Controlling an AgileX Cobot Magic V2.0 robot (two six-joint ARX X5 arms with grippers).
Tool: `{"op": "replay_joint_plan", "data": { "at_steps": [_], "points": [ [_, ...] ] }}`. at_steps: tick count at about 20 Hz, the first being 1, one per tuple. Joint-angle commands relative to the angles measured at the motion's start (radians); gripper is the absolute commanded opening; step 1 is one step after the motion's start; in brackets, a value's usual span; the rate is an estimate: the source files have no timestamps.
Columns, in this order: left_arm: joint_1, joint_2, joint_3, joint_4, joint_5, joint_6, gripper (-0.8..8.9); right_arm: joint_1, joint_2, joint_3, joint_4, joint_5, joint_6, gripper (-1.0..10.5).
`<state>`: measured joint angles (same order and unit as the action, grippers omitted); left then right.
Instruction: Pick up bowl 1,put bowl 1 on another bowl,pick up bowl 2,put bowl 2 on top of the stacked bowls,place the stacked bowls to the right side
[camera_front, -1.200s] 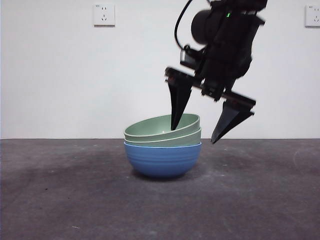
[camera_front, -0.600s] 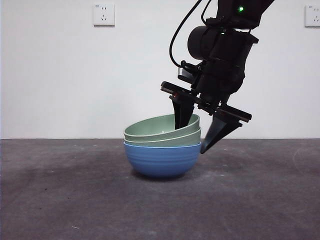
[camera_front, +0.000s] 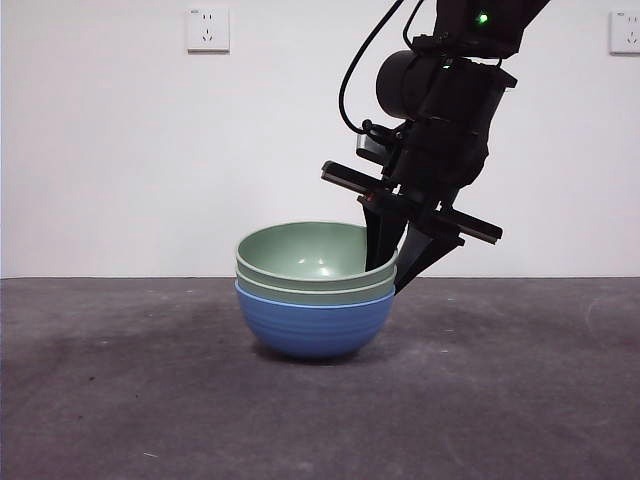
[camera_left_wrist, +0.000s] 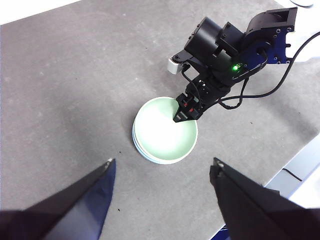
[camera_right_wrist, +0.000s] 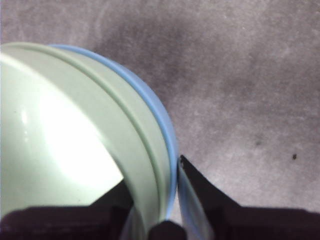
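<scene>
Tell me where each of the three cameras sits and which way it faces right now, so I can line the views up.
Front view: low at table height, looking level across at the stacked bowls; the right gripper comes in from the top, clamped on their rim.
Left wrist view: high on the left arm, looking down on the bowls and the right arm; the left gripper hangs open over the table.
Right wrist view: on the right arm, close against the rim, its jaws either side of it.
All three share the bowl stack.

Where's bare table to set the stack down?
Bare grey table lies right of the stacked bowls and in front. It is crowded only at their right rim, which the right pincer clamps; the left pincer hangs overhead.
</scene>
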<state>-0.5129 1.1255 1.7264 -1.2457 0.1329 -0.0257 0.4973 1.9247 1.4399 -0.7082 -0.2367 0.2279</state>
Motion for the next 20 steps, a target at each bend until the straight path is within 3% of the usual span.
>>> {"op": "replay_joint_plan", "data": {
  "at_steps": [1,6,13,20],
  "points": [
    [-0.003,-0.003,-0.002,0.002,0.0,0.012,3.19,-0.015,-0.034,-0.003,-0.035,0.003,-0.042,-0.1],
    [-0.003,-0.002,-0.002,0.002,0.0,0.023,3.19,-0.14,-0.132,-0.003,-0.065,0.01,-0.062,-0.1],
    [-0.003,-0.002,-0.002,0.003,0.0,0.022,3.19,-0.338,-0.134,-0.005,-0.11,0.011,-0.109,-0.1],
    [-0.003,-0.003,-0.002,0.003,0.0,0.02,3.19,-0.399,-0.067,-0.021,-0.111,0.011,-0.131,-0.1]
  ]
}}
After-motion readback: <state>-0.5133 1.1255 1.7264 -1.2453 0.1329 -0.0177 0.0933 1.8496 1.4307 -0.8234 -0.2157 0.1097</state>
